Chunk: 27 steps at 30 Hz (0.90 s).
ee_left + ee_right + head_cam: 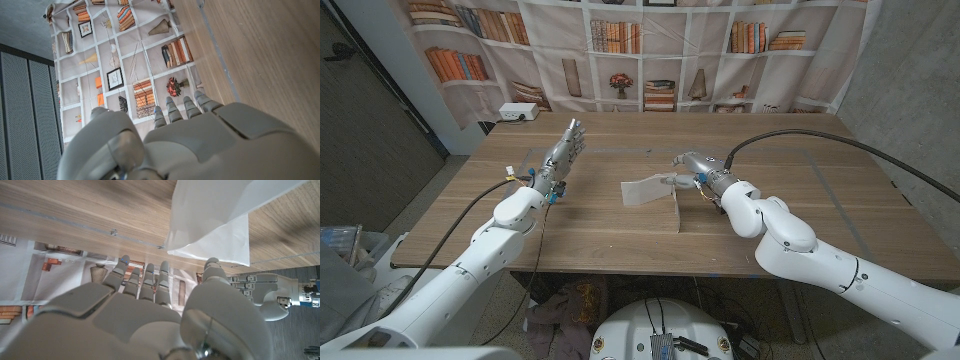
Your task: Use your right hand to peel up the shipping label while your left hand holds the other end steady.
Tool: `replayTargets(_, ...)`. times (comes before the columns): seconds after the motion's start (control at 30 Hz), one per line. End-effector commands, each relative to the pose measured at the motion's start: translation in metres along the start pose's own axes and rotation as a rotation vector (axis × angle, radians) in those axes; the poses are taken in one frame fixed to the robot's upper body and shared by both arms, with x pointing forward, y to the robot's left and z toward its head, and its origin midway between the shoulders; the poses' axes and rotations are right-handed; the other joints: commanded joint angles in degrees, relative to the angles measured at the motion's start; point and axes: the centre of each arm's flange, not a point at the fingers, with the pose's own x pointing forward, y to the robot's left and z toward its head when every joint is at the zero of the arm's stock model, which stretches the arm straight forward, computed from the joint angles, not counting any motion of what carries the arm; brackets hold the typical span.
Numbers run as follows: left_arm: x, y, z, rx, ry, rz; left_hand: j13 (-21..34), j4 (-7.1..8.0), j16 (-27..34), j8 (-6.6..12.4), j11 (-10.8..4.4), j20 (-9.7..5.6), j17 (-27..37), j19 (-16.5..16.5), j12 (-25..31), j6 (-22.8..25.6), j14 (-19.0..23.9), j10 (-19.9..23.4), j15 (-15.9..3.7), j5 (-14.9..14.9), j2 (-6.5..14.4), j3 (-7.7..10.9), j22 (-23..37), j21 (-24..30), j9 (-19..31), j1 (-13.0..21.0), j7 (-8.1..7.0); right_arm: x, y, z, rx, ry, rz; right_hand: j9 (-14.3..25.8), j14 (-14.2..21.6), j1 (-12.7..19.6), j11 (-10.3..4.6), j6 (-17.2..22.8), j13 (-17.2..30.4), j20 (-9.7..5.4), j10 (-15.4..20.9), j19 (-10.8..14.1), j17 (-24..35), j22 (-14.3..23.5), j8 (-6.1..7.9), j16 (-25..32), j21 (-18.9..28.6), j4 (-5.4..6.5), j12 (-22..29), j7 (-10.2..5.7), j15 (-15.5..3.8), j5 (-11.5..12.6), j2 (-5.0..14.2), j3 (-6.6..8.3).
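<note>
Peeling is being set up: right hand (692,172) is open beside the lifted shipping label (648,189), while left hand (563,152), fingers spread and empty, must next pin its far end.

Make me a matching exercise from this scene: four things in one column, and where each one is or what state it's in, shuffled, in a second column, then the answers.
Things:
1. grey left hand
2. grey right hand
3. white paper shipping label
4. small white box

States:
A. sits at the far left corner of the wooden table
B. partly lifted off the table
C. raised over the table, fingers apart, holding nothing
D. open beside one edge of the label

Pairs: 1-C, 2-D, 3-B, 4-A
</note>
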Motion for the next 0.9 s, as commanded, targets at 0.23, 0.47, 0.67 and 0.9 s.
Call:
replayTargets(0.23,-0.004,-0.002,-0.003,-0.01,0.007,0.002,0.2,0.09,-0.3,-0.16,-0.05,-1.1,0.2,-0.4,-0.2,0.6,-0.9,0.0,-4.1,-0.2,0.1,0.2,0.0,-0.3,0.1,0.5,-0.29,0.01,0.005,0.005,-0.056,-0.002,0.008,0.4,0.1,1.2,-0.13,0.5,0.0,-0.31,0.7,0.5,0.1,0.2,0.25,0.1,-0.4,-0.13,0.6,0.04,-0.13,0.5,0.33,0.61)
replayTargets(0.47,-0.005,-0.002,-0.004,-0.014,0.006,0.001,0.2,0.09,-0.3,-0.23,0.03,-0.97,0.1,-0.5,-0.3,0.6,-1.0,-0.2,-3.95,-0.2,0.1,0.22,0.0,-0.4,0.1,0.5,-0.38,0.014,0.007,0.004,-0.061,-0.005,0.007,0.6,0.7,1.8,-0.5,1.7,0.0,-1.67,1.7,1.1,0.0,0.2,0.64,0.1,-0.4,-0.05,0.9,-0.41,-0.78,0.6,0.59,0.88)
replayTargets(0.67,-0.005,-0.003,-0.005,-0.016,0.008,0.008,0.2,0.09,-0.3,-0.22,-0.08,-0.93,0.1,-0.5,-0.3,0.6,-1.0,-0.1,-3.96,-0.3,0.1,0.22,0.0,-0.4,0.1,0.6,-0.37,0.014,0.01,0.004,-0.076,0.0,0.008,0.7,1.1,2.2,-1.1,2.7,-0.1,-2.36,2.4,1.4,0.0,0.2,0.99,0.1,-0.5,-0.06,1.1,-0.7,-1.17,0.7,0.53,0.95)
replayTargets(0.9,-0.005,-0.006,-0.004,-0.014,0.009,0.0,0.2,0.12,-0.3,-0.22,-0.04,-0.9,0.1,-0.5,-0.3,0.7,-1.0,-0.1,-3.9,-0.3,0.1,0.21,0.0,-0.4,0.1,0.6,-0.36,0.015,0.013,0.001,-0.077,0.002,0.008,0.8,1.6,2.8,-1.47,4.5,-0.2,-3.3,3.8,2.4,-0.1,0.2,1.58,0.1,-0.3,-0.12,1.5,-0.91,-1.67,0.7,0.53,1.12)
